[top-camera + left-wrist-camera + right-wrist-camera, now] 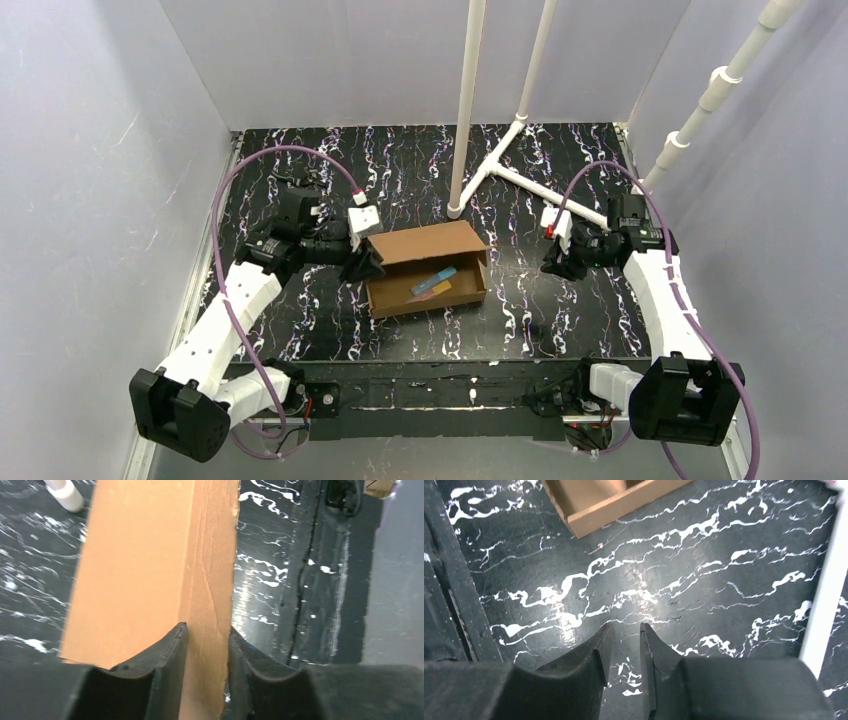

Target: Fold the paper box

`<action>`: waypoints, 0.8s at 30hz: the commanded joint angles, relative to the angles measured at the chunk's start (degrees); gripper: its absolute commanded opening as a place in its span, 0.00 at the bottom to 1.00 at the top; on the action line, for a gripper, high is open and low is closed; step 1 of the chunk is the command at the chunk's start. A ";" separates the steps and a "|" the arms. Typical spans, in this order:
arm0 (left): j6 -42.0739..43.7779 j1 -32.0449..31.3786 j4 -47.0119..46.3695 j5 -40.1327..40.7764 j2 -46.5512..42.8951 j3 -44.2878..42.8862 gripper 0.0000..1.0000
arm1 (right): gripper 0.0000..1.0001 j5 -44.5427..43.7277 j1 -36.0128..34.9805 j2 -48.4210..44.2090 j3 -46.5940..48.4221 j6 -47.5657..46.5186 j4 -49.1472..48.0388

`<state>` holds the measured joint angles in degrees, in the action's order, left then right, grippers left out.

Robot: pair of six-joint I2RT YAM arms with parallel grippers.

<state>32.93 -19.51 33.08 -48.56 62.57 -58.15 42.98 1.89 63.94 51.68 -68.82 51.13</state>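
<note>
Left gripper (pixel 207 629) straddles paper box (pixel 140 555) wall, clamping cannot be determined; right gripper (pixel 625 629) narrowly parted, empty, above worktop (pixel 704 570).

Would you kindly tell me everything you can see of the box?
The box is plain brown corrugated cardboard, folded into a shallow open tray with a raised back panel. It sits slightly askew in the middle of the table, with a blue strip and a yellow strip inside. The left gripper is partly open at the left edge of its raised panel. Nothing else touches it.
</note>
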 commanded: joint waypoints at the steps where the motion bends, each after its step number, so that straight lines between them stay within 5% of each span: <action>1: -5.09 -0.84 0.76 -0.12 -3.19 4.05 0.44 | 0.37 7.19 0.72 1.62 3.82 2.39 2.31; 3: -7.02 -0.80 0.05 -0.91 -4.55 6.16 0.67 | 0.41 7.48 0.74 2.72 4.16 5.64 0.83; 6: -9.63 -0.84 0.21 -2.74 -5.19 7.03 0.81 | 0.43 8.81 0.61 5.03 6.17 3.32 4.64; 11: -17.32 -0.83 3.35 -6.39 -3.78 2.55 0.87 | 0.44 9.43 -0.82 6.78 10.52 5.31 6.61; 15: -31.43 -0.62 -4.00 -1.03 -7.11 3.29 0.87 | 0.40 3.66 -9.38 6.86 12.43 22.50 -2.95; 19: -43.33 -0.51 -8.09 7.32 -4.53 6.52 0.63 | 0.24 -7.03 -26.89 7.42 10.72 35.76 -15.73; 21: -45.97 -0.48 -6.57 11.67 -0.38 7.34 0.31 | 0.12 -7.13 -29.66 9.29 10.74 37.95 -19.04; 24: -50.71 -0.45 -9.95 12.09 4.74 11.53 0.16 | 0.07 -9.44 -31.83 13.24 10.13 37.91 -20.85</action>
<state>-7.68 -20.14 25.52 -41.65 60.82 -52.16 39.05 -28.32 73.34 61.89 -37.54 37.71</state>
